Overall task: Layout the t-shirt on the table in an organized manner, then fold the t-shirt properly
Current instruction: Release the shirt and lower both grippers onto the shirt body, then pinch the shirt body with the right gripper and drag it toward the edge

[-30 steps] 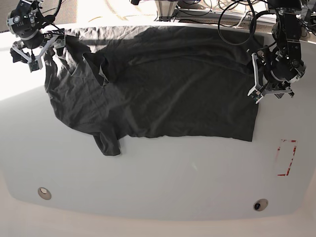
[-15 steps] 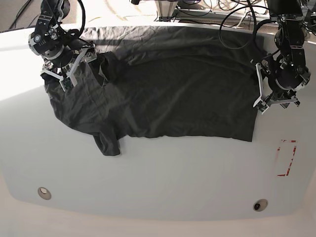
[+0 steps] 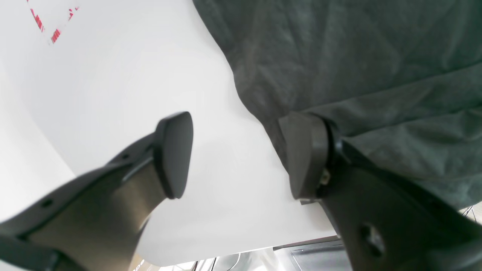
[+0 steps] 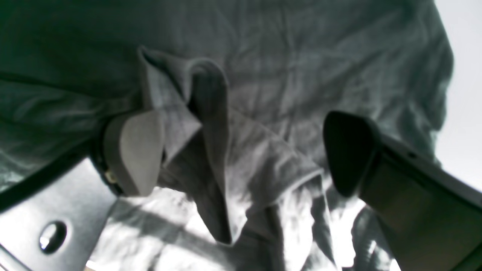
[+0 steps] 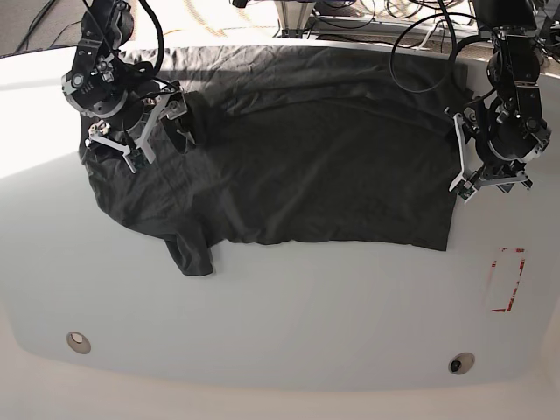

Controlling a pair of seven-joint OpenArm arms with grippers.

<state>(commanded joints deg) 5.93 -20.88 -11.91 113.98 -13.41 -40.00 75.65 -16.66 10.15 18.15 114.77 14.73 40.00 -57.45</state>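
In the left wrist view the left end effector [image 3: 233, 154] gapes empty at the shirt [image 3: 357, 67] hem on the tabletop [image 3: 124, 75]; in the right wrist view the right end effector [image 4: 244, 150] straddles, wide open, a soft limp fold worth pinching; the base view shows the shirt spread flat, its collar end rumpled.

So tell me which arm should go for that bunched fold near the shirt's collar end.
Right. Its open end effector already straddles the raised fold of the t-shirt. The left end effector, also open, sits at the opposite edge, one finger over bare table.
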